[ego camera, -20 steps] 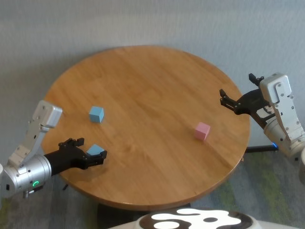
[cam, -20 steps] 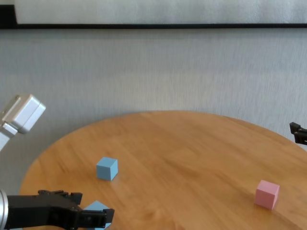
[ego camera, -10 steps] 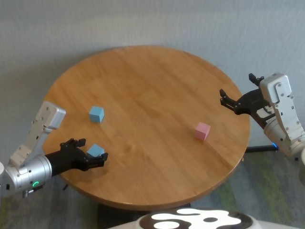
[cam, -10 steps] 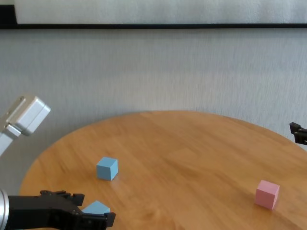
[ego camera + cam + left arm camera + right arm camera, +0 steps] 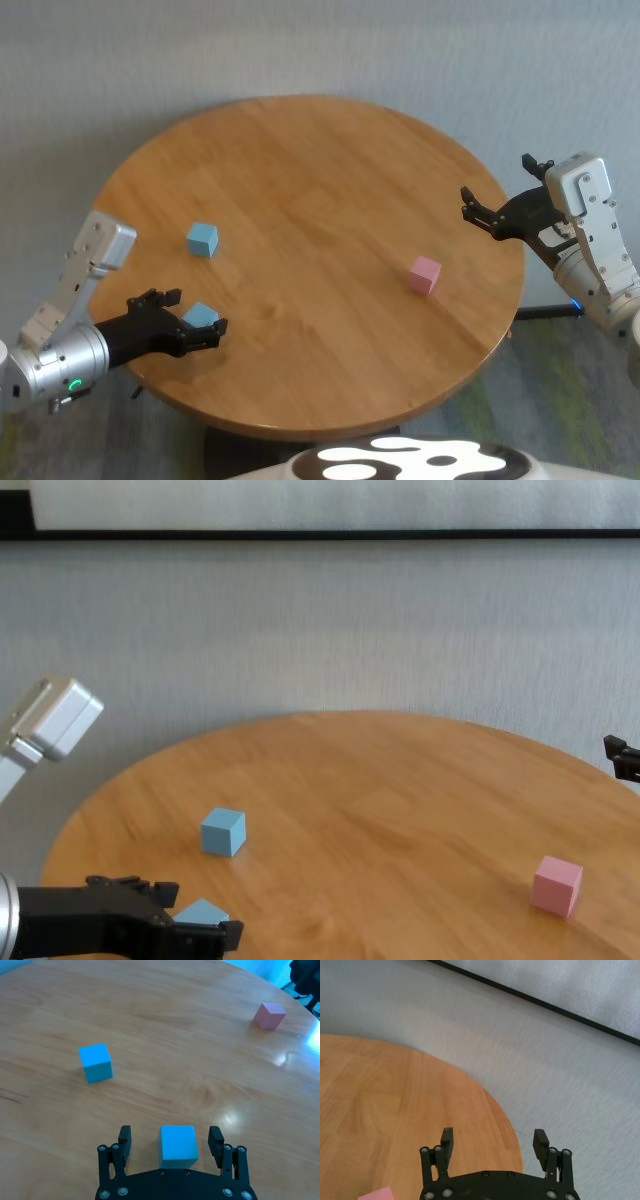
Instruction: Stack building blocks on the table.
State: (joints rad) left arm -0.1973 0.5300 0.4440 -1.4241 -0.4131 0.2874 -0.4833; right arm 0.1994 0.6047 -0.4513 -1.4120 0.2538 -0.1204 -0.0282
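Item: left gripper (image 5: 171, 1141), jaws wide, still around near light blue cube (image 5: 177, 1145), untouched; close next. Right gripper (image 5: 493, 1143): wide, parked by table (image 5: 330, 200) edge.

Likely an office or lab room. Round wooden table (image 5: 330, 200) against grey textured wall (image 5: 330, 630). Patterned carpet (image 5: 560, 400) beyond the table's right edge.

The left pincer (image 5: 187, 324) has edged forward slightly around the near blue block (image 5: 200, 314).
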